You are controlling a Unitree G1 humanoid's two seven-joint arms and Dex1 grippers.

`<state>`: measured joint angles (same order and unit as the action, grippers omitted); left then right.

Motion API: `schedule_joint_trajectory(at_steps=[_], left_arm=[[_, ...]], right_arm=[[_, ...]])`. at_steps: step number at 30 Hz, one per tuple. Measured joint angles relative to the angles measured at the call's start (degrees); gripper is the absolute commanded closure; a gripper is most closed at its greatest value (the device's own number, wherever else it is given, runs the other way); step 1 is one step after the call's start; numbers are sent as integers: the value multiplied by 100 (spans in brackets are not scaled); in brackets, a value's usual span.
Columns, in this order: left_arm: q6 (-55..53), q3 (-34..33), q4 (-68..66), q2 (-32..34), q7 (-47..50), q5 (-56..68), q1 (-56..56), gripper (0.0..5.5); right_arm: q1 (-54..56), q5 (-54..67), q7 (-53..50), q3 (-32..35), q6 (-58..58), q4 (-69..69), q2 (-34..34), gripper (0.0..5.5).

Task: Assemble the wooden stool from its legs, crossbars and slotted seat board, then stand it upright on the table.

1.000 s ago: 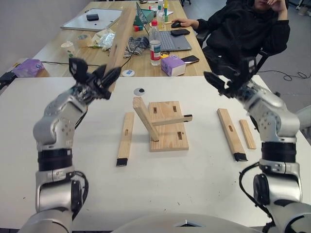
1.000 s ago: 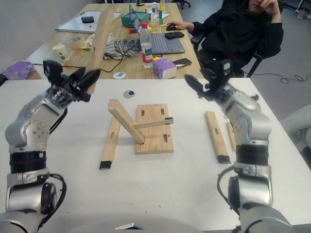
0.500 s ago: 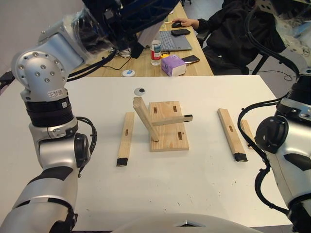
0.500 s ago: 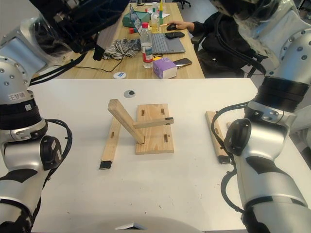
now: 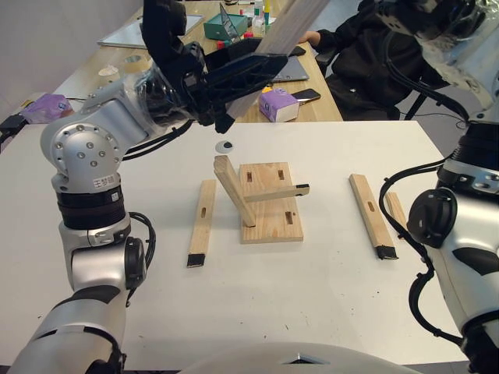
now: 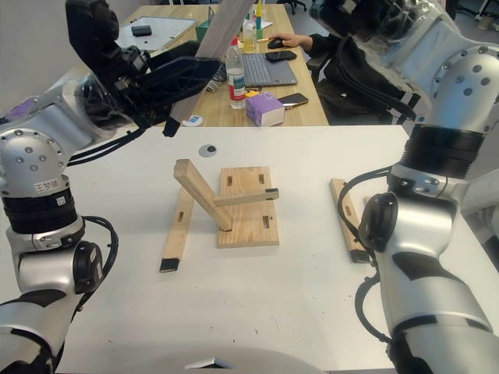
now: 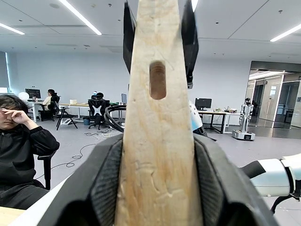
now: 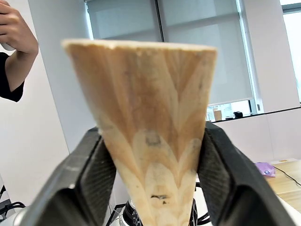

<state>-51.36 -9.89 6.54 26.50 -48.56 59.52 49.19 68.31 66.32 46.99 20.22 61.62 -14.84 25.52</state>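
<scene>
Step in hand, I'd judge: passing raised leg (image 5: 287,27) between arms. Left gripper (image 7: 157,160) clamped on lower end, right gripper (image 8: 148,155) pinching far end. Next move: one lets go, other lowers leg to slotted seat board (image 5: 273,226), well below both. In board: tilted leg (image 5: 232,189) looks seated, crossbar (image 5: 279,192) jutting off it; three slots open.

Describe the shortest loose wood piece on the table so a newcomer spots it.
On the white table, find the seat board in the middle, then look to the robot's right, where two wooden strips lie side by side. The target is the outer strip: shorter and thinner than the leg beside it, and showing no slot or black tip.
</scene>
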Motion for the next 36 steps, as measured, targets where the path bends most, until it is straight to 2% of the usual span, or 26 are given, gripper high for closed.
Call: schedule_joint_trajectory(at_steps=[4, 5, 11, 15, 17, 21, 26, 31, 36], left_arm=[[171, 73, 44, -1, -7, -120, -83, 349], [311, 120, 73, -5, -44, -204, -114, 312], [696, 289, 135, 17, -214, -558, -196, 198], [937, -116, 226, 8, -74, -484, -206, 198], [1045, -427, 223, -59, 89, -228, -185, 198], [1103, -819, 214, -205, 415, 141, -173, 198], [1161, -882, 192, -149, 788, 46, -323, 198], [1154, -699, 87, 34, 922, -302, -511, 198], [1145, -698, 70, 79, 926, -323, -524, 198]], right_arm=[[-1, -57, -1, -10, 12, 31, 0, 340], [-3, -58, -7, -10, 15, 82, 1, 340], [-13, -105, -68, -48, -71, 432, 0, 342], [52, -745, -7, -186, -775, 322, 56, 343], [275, -1268, 82, -257, -1303, 33, 310, 343], [268, -2196, 694, -780, -2028, -256, 725, 344], [-976, -3022, 1287, -1314, -2554, -381, 949, 344], [-1800, -3517, 1711, -1354, -3105, -1220, 971, 344], [-2330, -3550, 2167, -1354, -3127, -1392, 1100, 344]])
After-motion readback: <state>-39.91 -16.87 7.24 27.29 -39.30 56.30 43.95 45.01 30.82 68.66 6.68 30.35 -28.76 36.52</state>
